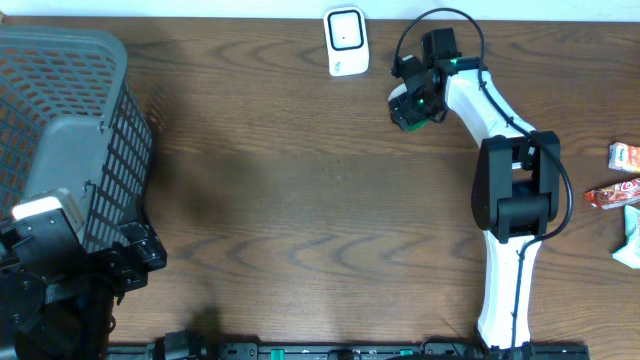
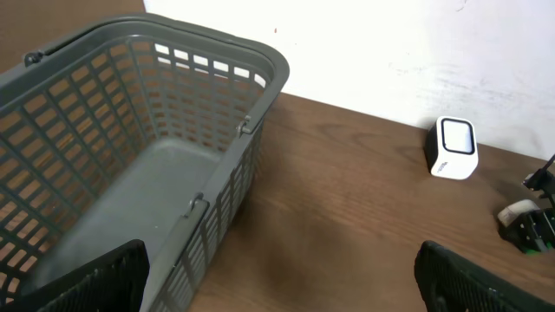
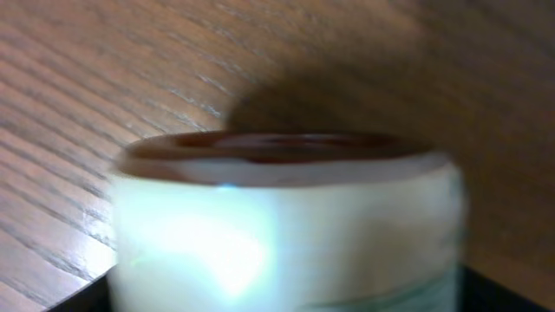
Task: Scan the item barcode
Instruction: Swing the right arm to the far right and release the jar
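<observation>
Matt plastic basket [image 2: 260,54], glossy plastic scanner [image 1: 346,40], wood-grain table [image 1: 300,200].

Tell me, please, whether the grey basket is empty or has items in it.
Empty as far as seen: the basket shows a bare grey floor.

We find the basket [image 1: 125,150] on the counter's [image 1: 300,200] left side, the scanner [image 1: 346,40] at the far edge, our right hand [image 1: 410,108] just right of the scanner, and packets [image 1: 612,196] lying at the counter's right edge.
</observation>
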Controlling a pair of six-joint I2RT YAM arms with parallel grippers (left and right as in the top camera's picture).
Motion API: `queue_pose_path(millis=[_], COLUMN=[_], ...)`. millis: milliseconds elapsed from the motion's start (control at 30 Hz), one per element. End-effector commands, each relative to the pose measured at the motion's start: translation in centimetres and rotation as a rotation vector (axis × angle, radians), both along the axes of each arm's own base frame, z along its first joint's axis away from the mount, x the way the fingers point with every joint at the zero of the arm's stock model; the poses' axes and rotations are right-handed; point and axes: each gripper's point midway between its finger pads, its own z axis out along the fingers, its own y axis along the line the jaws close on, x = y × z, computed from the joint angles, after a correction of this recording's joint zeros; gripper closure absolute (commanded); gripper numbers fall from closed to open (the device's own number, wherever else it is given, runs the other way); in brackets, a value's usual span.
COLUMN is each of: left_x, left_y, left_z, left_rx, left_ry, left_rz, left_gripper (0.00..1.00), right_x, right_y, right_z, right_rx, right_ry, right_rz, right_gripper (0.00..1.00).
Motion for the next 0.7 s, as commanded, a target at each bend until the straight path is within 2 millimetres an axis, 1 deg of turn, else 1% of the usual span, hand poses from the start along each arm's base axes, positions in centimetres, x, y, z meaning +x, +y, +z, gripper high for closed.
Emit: queue_pose_path(millis=[0,100,233,267,333,433,500,600,667], left_x=[0.0,0.0,0.0,0.0,0.0,0.0,0.0,0.0,0.0], left_y=[-0.2,-0.2,-0.2,-0.2,-0.2,-0.2,-0.2,-0.2,-0.2], left_z=[0.0,0.0,0.0,0.0,0.0,0.0,0.0,0.0,0.0], left_rx=[-0.011,-0.011,-0.011,-0.011,-0.011,-0.011,-0.011,-0.011,-0.011], left_ry=[-0.004,-0.004,-0.004,-0.004,-0.004,-0.004,-0.004,-0.004,-0.004], left_rz=[-0.009,-0.009,-0.009,-0.009,-0.009,-0.009,-0.009,-0.009,-0.009], left_gripper=[0.02,0.02,0.02,0.02,0.02,0.02,0.02,0.02,0.02], right_x=[1.1,1.5,1.0,0.7,-0.2,-2.2,-3.9,-6.1,-7.7], right_y=[0.4,-0.3,-1.7,-2.7,-4.8,-9.1,-12.0,-15.3,-17.7], right_z=[1.9,4.1,7.9,9.1,10.5,12.0,12.2,11.8,11.4], right_rx=[0.036,0.058,0.058,0.039,-0.018,-0.147,-0.209,-0.202,-0.203], right_ry=[-0.022,-0.005,0.029,0.042,0.068,0.121,0.177,0.271,0.331], right_rz=[-0.055,-0.137,-0.187,-0.210,-0.268,-0.353,-0.399,-0.486,-0.537], right_gripper=[0.37,0.41,0.42,0.42,0.42,0.43,0.37,0.33,0.32])
